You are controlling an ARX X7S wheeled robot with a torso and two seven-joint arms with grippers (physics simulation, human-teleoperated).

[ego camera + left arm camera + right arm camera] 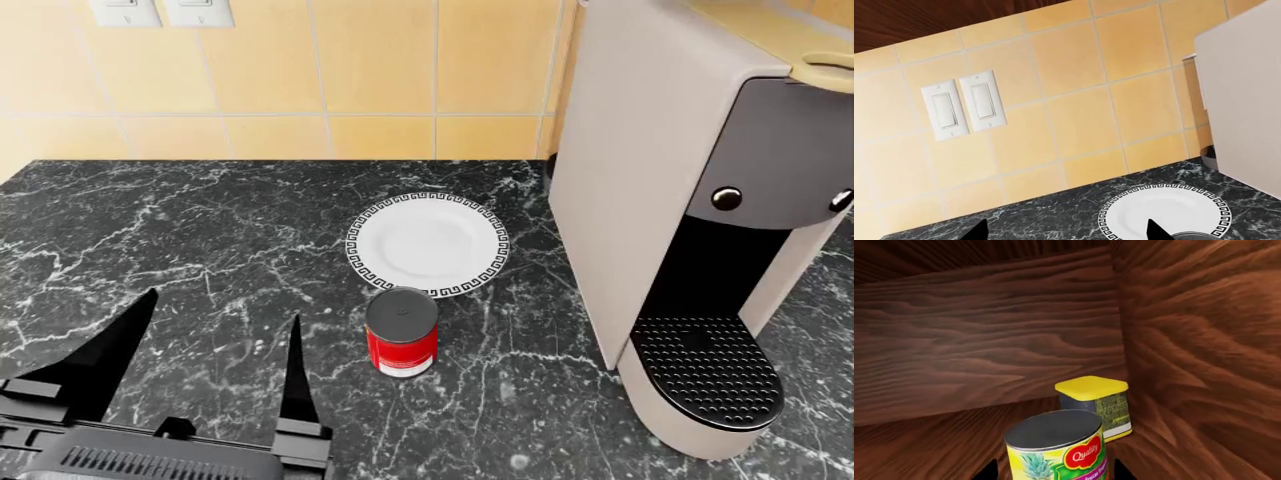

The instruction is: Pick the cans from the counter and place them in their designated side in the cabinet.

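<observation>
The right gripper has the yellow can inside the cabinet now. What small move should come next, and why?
Probably open the right gripper and release the yellow can: it stands upright on the cabinet floor, clear of the yellow-lidded box.

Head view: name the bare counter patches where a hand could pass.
Free: the counter left of the plate, up to the tiled wall, and the front strip between red can and coffee machine. Crowded: the can almost touches the plate.

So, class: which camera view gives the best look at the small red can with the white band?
The head view: the red can with the white band stands whole and upright on the black marble counter, apart from the white plate. The left wrist view catches perhaps a grey sliver of its top; the right wrist view shows none.
</observation>
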